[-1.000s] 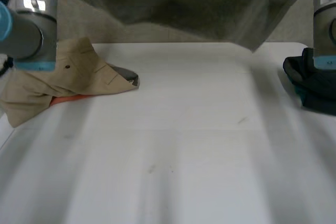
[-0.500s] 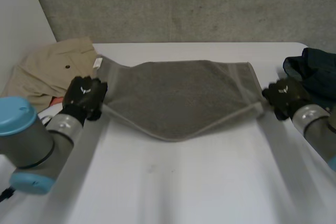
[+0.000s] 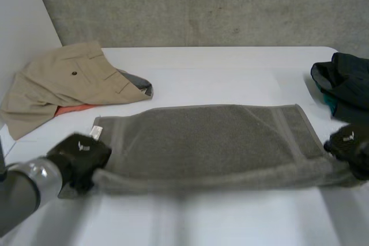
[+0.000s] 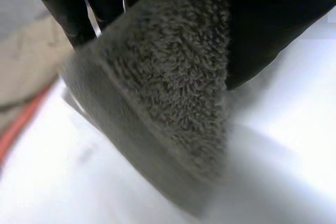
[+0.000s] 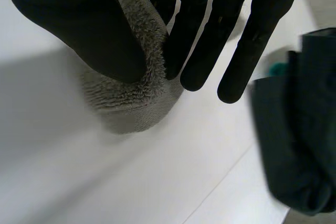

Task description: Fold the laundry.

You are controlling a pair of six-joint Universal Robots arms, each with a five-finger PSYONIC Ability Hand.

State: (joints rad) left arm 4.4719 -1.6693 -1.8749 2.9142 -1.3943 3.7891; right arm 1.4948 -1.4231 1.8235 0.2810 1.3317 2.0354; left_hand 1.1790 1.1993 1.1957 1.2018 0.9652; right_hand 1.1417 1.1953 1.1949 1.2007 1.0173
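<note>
Towel [image 3: 207, 139] lies spread on the table [image 3: 230, 73]; right hand [image 3: 349, 147] pinches its near right corner, left hand [image 3: 78, 155] seemingly pinches the near left one.

Tan pile [image 3: 63, 84], dark pile [image 3: 346, 82] flanking table [image 3: 230, 73]

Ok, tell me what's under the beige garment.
An orange-red edge and a grey piece poke out from under the beige garment; the rest of them is covered.
</note>
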